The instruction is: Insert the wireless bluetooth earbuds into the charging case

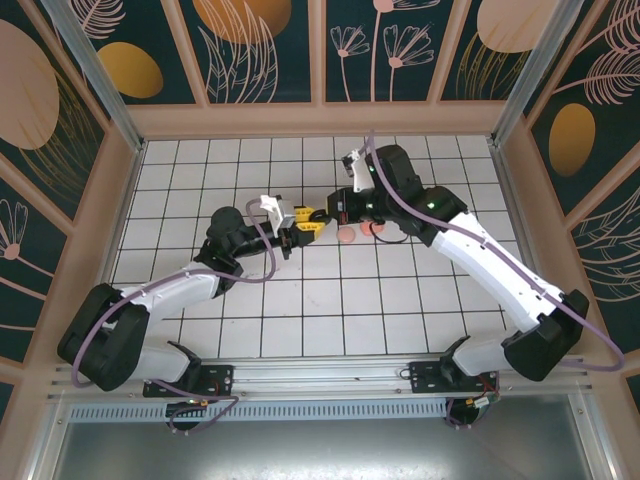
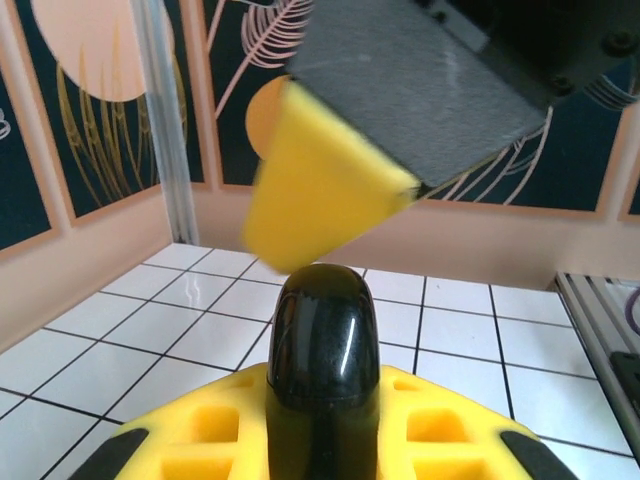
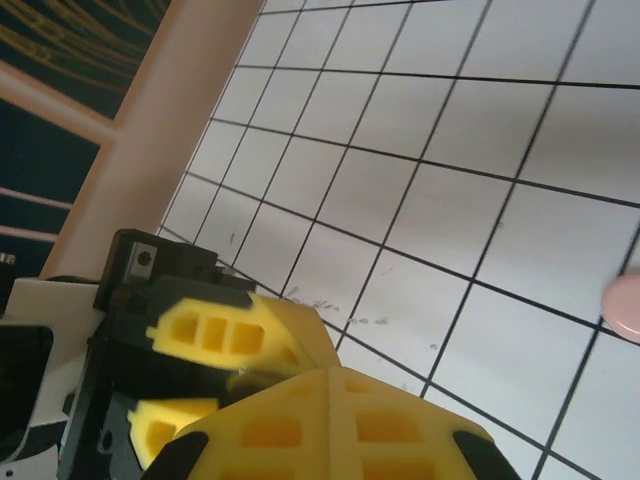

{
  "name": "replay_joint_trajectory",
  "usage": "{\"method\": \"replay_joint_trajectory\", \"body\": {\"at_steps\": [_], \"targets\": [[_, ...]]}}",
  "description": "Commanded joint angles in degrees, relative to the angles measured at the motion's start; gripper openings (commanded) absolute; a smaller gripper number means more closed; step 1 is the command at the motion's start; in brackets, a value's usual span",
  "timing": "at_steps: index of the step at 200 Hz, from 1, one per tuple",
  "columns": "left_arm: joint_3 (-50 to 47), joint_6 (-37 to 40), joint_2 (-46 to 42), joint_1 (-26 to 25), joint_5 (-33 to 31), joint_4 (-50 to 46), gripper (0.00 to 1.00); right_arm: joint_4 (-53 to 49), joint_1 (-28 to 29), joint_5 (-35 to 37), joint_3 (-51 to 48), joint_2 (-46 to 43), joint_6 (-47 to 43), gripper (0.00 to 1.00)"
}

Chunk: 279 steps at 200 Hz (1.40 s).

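At desk (image 1: pixel 330 300) centre, left pincer (image 1: pixel 297 226) clamps a glossy black rounded piece (image 2: pixel 322 340) — its base hidden; right pincer (image 3: pixel 330 405) closed, tip blurred — contents indiscernible.

a glossy black charging case (image 2: pixel 322 340) with a rounded top is standing upright, being pinched in the left gripper (image 2: pixel 322 440) above the white tiles. two small pink pieces (image 1: pixel 347 235) are lying on the table nearby, too small to identify.
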Motion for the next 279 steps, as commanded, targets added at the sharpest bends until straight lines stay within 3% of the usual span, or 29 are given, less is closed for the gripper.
{"method": "replay_joint_trajectory", "body": {"at_steps": [1,52,84,103,138,222,253,279], "targets": [[1.64,-6.44,0.93,1.01,-5.43,4.68,0.00,0.15,-2.94,4.98,-4.28,-4.09,4.82,0.07],[0.39,-19.61,5.76,1.03,-13.86,-1.85,0.00,5.74,-5.92,13.64,-18.39,-9.62,8.77,0.15],[3.37,-26.37,11.56,1.01,-18.01,-11.80,0.00,7.97,-7.20,16.04,-24.22,-12.06,10.02,0.40],[4.23,-30.21,15.40,1.01,-19.05,-12.59,0.00,9.12,-7.86,16.47,-26.10,-12.94,10.26,0.51],[7.23,-34.85,22.56,1.01,-20.57,-14.53,0.00,9.84,-8.00,17.90,-27.46,-13.28,9.96,0.52],[16.10,-36.53,34.53,1.01,-21.84,-23.75,0.04,10.29,-10.94,17.71,-29.18,-14.40,9.17,0.53],[17.50,-35.81,36.12,1.01,-22.17,-25.69,0.15,10.20,-11.65,17.11,-29.25,-14.86,8.96,0.53],[18.17,-34.42,35.99,1.02,-23.23,-27.64,0.34,9.92,-11.93,17.08,-28.91,-15.28,8.77,0.57]]}}
